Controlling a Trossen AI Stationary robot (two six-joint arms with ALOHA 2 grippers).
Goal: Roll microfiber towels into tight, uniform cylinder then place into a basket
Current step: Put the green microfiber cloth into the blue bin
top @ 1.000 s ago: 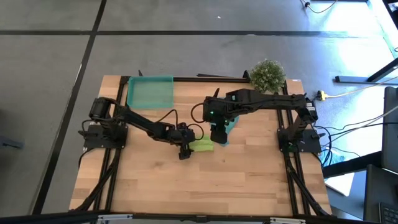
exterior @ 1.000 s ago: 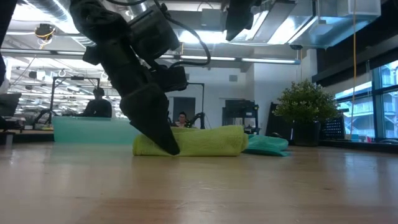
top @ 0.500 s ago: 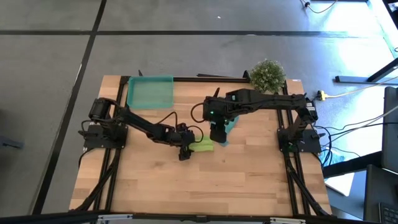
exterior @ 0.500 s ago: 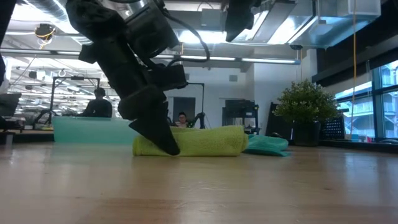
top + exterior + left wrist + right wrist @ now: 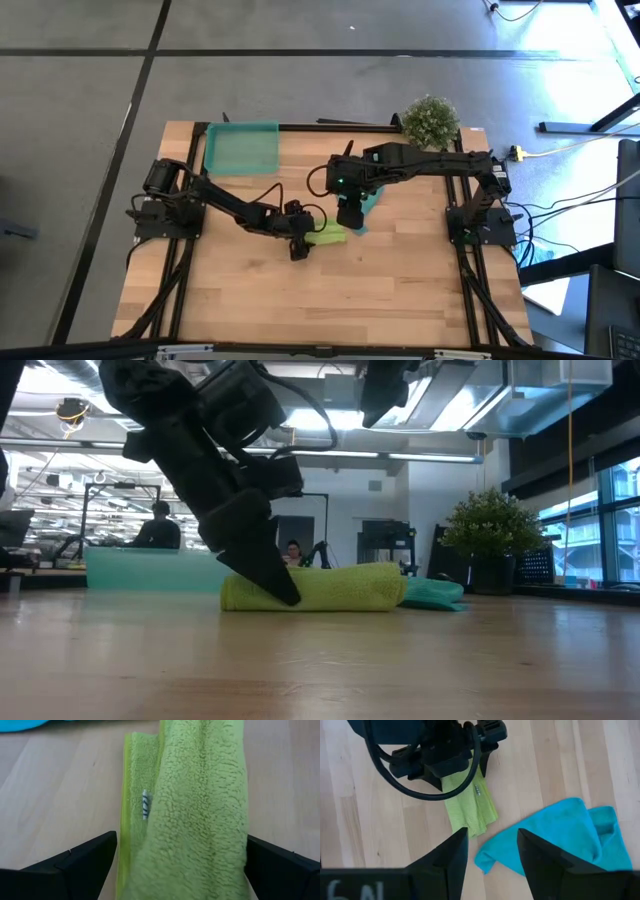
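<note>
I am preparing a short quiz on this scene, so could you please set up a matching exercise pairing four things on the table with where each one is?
Things:
1. green towel
2. blue towel
3. basket
4. potted plant

Places:
A. far right corner of the table
B. far left corner of the table
C. rolled up, between the fingers of the left tool
D. crumpled, under the raised right tool

Pairs: 1-C, 2-D, 3-B, 4-A
</note>
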